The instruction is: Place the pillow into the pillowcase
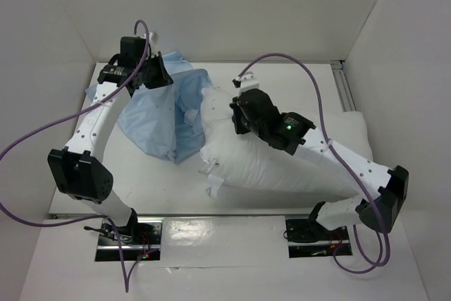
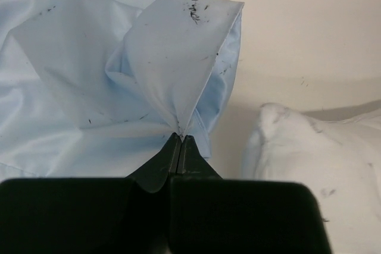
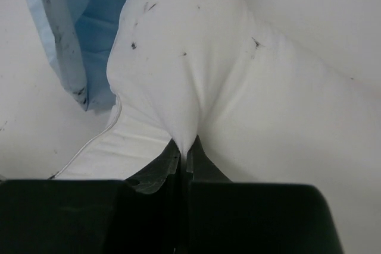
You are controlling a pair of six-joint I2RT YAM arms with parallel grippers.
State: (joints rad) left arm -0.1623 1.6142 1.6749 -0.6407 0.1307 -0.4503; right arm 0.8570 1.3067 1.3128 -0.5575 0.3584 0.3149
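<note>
Left jaws pinch the pillowcase point(image 2: 172, 57), right jaws pinch the pillow point(image 3: 196, 69) just beside it.

From above, the right arm point(image 1: 338, 154) lies across the pillow point(image 1: 229, 160) and hides its middle from you. The right gripper point(image 1: 236, 112) blocks its own fingertips there. The left gripper point(image 1: 161, 74) covers the far edge of the pillowcase point(image 1: 151, 121). You cannot tell whether the pillow's left end sits inside the pillowcase or only against it. In both wrist views the fabrics run off the frame edges, and the dark specks point(image 2: 193, 10) are too small to identify.
</note>
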